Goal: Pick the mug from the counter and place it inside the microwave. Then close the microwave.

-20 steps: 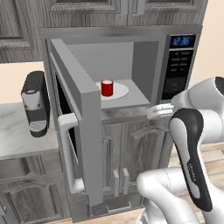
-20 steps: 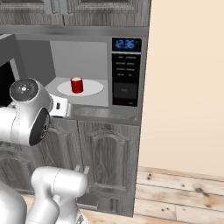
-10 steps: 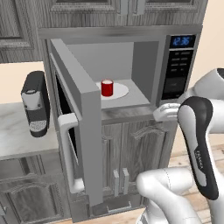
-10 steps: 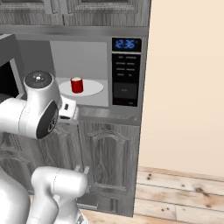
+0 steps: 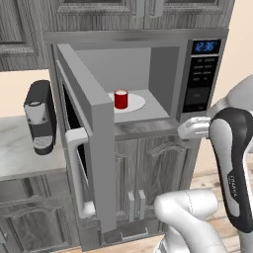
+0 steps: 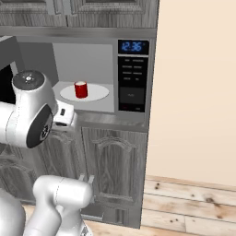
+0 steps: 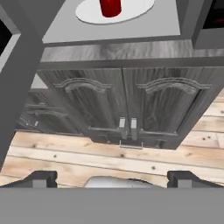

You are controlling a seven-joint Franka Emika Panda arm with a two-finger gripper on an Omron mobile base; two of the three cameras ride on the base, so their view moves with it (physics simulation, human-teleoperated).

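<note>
The red mug (image 5: 121,99) (image 6: 81,89) stands upright on a white round plate (image 5: 137,103) inside the microwave (image 5: 200,81), whose door (image 5: 89,133) is swung wide open to the left. My gripper (image 5: 190,129) (image 6: 66,117) hangs outside the cavity, just below its front sill and right of centre. In the hand view the mug (image 7: 110,7) sits at the top edge, and my gripper (image 7: 113,179) is open with nothing between its widely spread fingertips (image 7: 42,178). The counter (image 5: 22,150) lies to the left.
A black coffee machine (image 5: 39,116) stands on the counter left of the open door. The door's pale bar handle (image 5: 75,170) juts toward me. Grey wood-grain cabinet doors (image 7: 122,100) sit below the microwave, with wooden floor (image 6: 193,203) in front.
My arm has swung its elbow and drawn the hand slightly back and down from the microwave's opening. The mug and the door have stayed put.
</note>
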